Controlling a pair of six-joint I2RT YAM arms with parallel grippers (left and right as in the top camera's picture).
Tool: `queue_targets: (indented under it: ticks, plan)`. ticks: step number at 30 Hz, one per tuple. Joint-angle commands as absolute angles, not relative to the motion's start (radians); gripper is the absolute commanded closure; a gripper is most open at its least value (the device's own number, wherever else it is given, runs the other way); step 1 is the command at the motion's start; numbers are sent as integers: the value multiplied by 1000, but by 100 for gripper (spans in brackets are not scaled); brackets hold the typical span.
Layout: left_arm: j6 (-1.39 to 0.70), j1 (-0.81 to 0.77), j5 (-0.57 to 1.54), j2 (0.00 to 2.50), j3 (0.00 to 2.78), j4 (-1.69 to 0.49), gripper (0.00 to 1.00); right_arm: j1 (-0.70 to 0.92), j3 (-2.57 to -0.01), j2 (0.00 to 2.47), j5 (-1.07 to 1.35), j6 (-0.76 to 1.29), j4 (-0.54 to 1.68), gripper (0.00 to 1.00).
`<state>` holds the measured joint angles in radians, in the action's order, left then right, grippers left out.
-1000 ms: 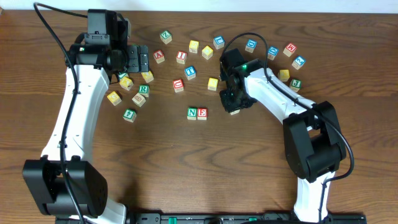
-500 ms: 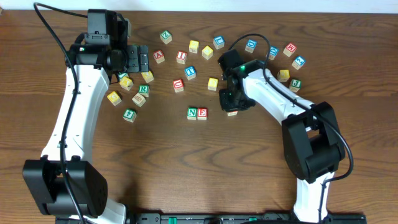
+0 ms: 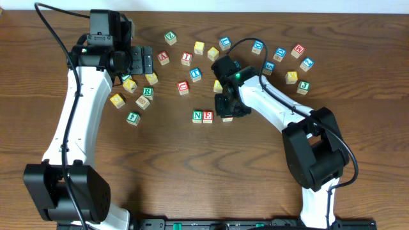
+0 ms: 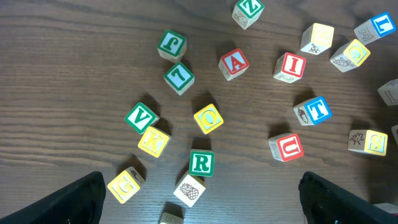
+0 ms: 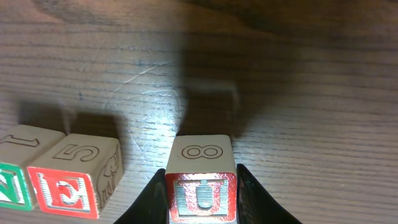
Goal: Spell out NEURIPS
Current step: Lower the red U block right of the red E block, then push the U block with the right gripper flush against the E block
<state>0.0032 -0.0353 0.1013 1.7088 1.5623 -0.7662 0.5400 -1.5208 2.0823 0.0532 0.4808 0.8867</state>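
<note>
Overhead, the left gripper (image 3: 147, 61) stands wide apart; the right gripper (image 3: 225, 110) sits just beside the green-framed wooden N cube (image 3: 197, 115) and red-framed wooden E cube (image 3: 208, 115). From the left wrist, a green-framed wooden R cube (image 4: 201, 163) lies loose. From the right wrist, the fingers clamp a red-framed wooden U cube (image 5: 202, 186), near E.

The near half of the counter (image 3: 211, 166) is bare and open to either arm. Beside the E cube (image 5: 73, 180), only a narrow gap of wood remains before the U cube (image 5: 202, 155), clamped in the jaws of the right gripper (image 5: 202, 198). Loose cubes (image 3: 195, 75) crowd the far side.
</note>
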Motion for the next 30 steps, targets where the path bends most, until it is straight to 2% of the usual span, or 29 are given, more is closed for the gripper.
queue_targets:
  ticks: [1, 30]
  plan:
    - [2, -33, 93, 1686, 1585, -770, 2, 557, -1514, 2095, 63, 545, 876, 75]
    - [2, -33, 93, 1686, 1585, -770, 2, 598, -1514, 2097, 64, 583, 857, 72]
